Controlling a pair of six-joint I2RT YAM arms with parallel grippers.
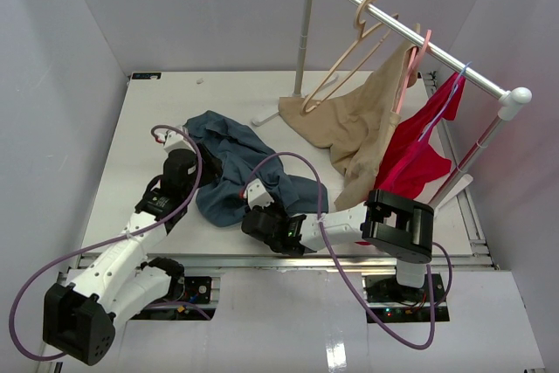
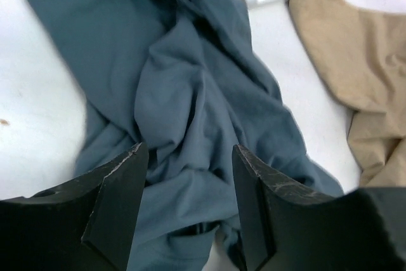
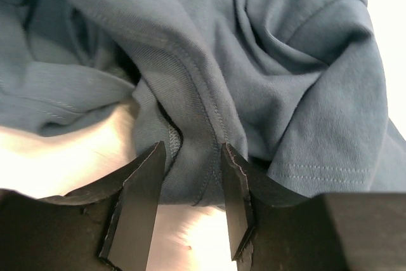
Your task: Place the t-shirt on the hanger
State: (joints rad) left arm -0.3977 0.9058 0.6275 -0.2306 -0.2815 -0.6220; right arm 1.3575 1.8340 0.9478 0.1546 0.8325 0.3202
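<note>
We list the t-shirt [image 1: 234,170] crumpled on the table [image 1: 148,111], unhung; the hanger [image 1: 349,50] bare on the rail [image 1: 437,54]. Left claw [image 2: 187,157]: part open, empty, over cloth. Right claw [image 3: 193,157]: narrowed astride a seam fold, grip unclear. We judge nearly all remains.

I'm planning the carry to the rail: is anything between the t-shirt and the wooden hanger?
Bare table and part of the tan garment separate the t-shirt from the hanger. The tan garment drapes right beside the hanger's lower end, overlapping it in the top view, and could crowd the approach.
</note>
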